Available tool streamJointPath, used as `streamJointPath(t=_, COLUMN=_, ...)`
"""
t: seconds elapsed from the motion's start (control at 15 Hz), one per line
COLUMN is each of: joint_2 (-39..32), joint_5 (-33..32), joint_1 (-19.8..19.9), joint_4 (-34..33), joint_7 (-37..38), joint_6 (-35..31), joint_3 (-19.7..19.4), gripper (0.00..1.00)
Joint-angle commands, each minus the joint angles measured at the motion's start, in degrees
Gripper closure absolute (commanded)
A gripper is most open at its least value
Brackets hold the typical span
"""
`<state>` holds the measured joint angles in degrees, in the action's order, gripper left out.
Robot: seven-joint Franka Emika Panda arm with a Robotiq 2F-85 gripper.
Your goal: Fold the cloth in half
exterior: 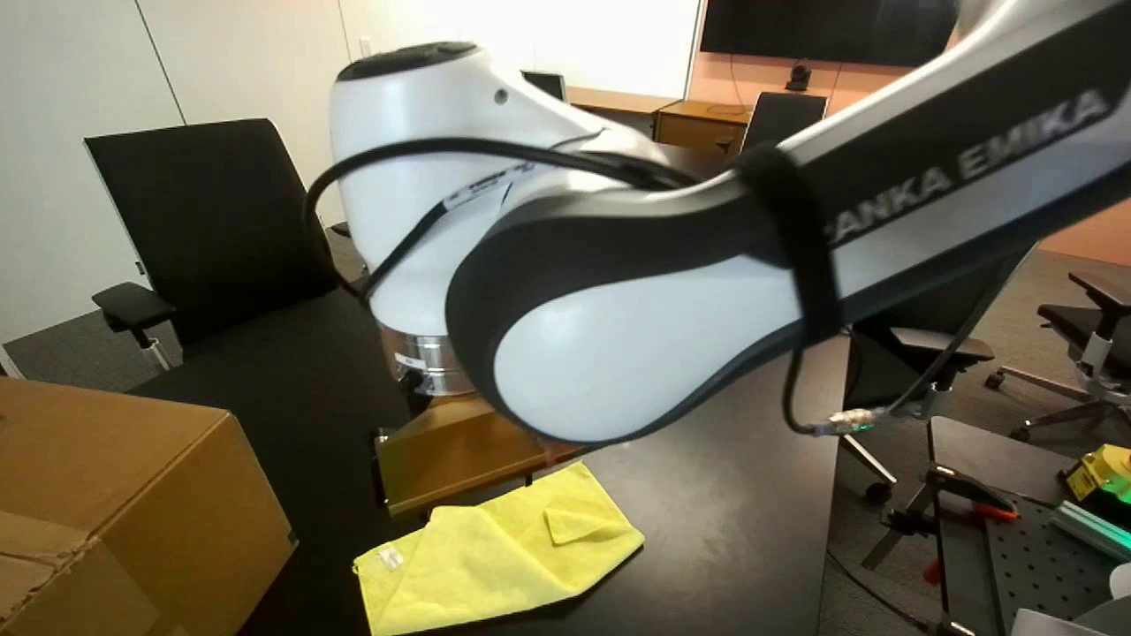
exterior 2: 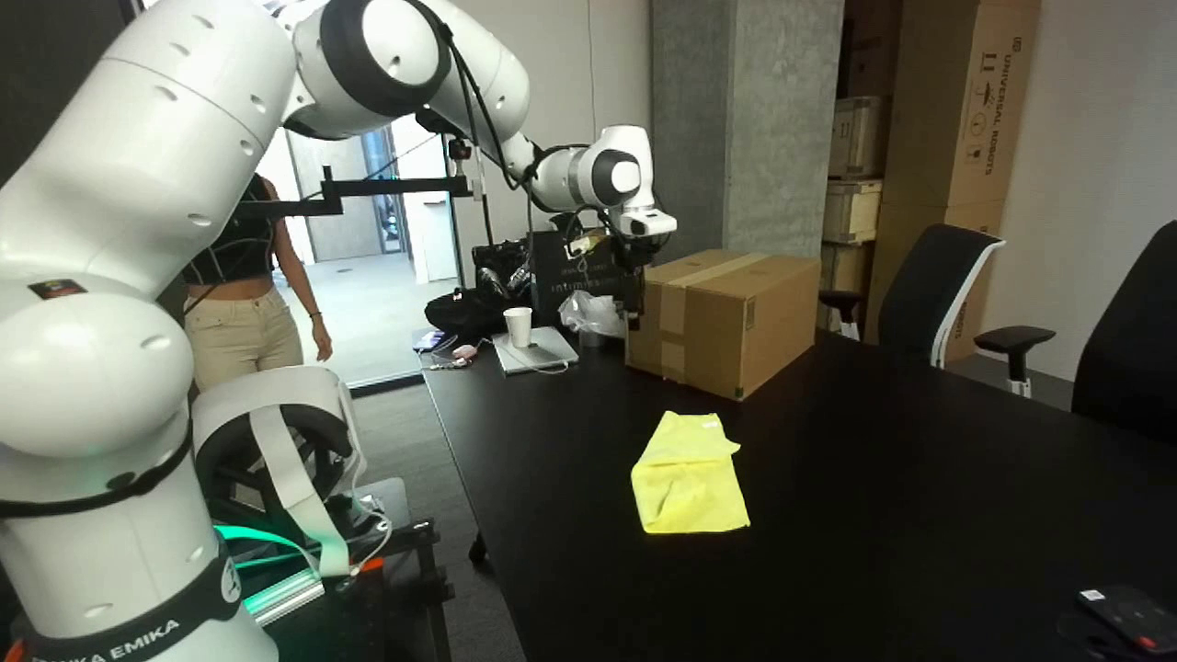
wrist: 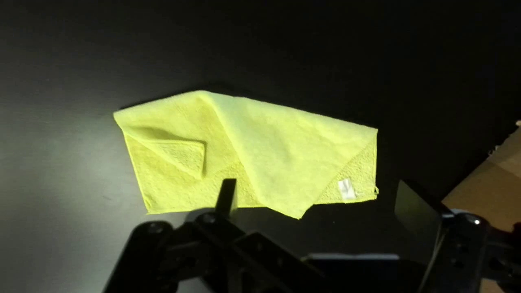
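I have the gripper (wrist: 315, 191) spread wide, the yellow cloth (wrist: 289, 150) lying unevenly folded on the table (wrist: 61, 65), one corner turned back.

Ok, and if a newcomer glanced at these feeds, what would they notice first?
Probably the bright yellow-green cloth, lying unevenly folded on the dark table. Next, likely the white robot arm stretching across much of an exterior view; in the wrist view its gripper stands open. Then perhaps the brown cardboard box, on the same table, apart from the cloth.
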<state>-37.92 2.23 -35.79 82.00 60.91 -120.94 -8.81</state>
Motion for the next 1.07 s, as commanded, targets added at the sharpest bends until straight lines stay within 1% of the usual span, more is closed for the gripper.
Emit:
streamJointPath(t=0.0, joint_2=12.8, joint_5=-2.4, joint_1=2.5, joint_4=13.7, joint_7=2.2, joint_6=0.7, joint_3=5.0, gripper=0.00)
streamJointPath(t=0.13, joint_2=18.0, joint_5=-3.7, joint_1=3.5, joint_4=19.2, joint_7=6.6, joint_6=0.7, joint_3=6.1, gripper=0.00)
streamJointPath(t=0.2, joint_2=20.5, joint_5=-3.0, joint_1=4.8, joint_4=21.9, joint_7=7.3, joint_6=1.2, joint_3=7.3, gripper=0.00)
streamJointPath(t=0.27, joint_2=23.3, joint_5=-1.1, joint_1=6.8, joint_4=24.7, joint_7=4.9, joint_6=1.4, joint_3=9.3, gripper=0.00)
streamJointPath(t=0.4, joint_2=28.8, joint_5=-0.6, joint_1=9.7, joint_4=30.7, joint_7=3.5, joint_6=2.5, joint_3=11.8, gripper=0.00)
streamJointPath(t=0.53, joint_2=34.4, joint_5=-0.9, joint_1=12.2, joint_4=36.6, joint_7=3.8, joint_6=4.1, joint_3=13.6, gripper=0.00)
streamJointPath(t=0.73, joint_2=43.0, joint_5=-1.3, joint_1=15.9, joint_4=45.5, joint_7=3.9, joint_6=5.8, joint_3=15.6, gripper=0.00)
streamJointPath(t=1.0, joint_2=55.4, joint_5=3.0, joint_1=19.9, joint_4=56.5, joint_7=-2.4, joint_6=7.4, joint_3=16.7, gripper=0.00)
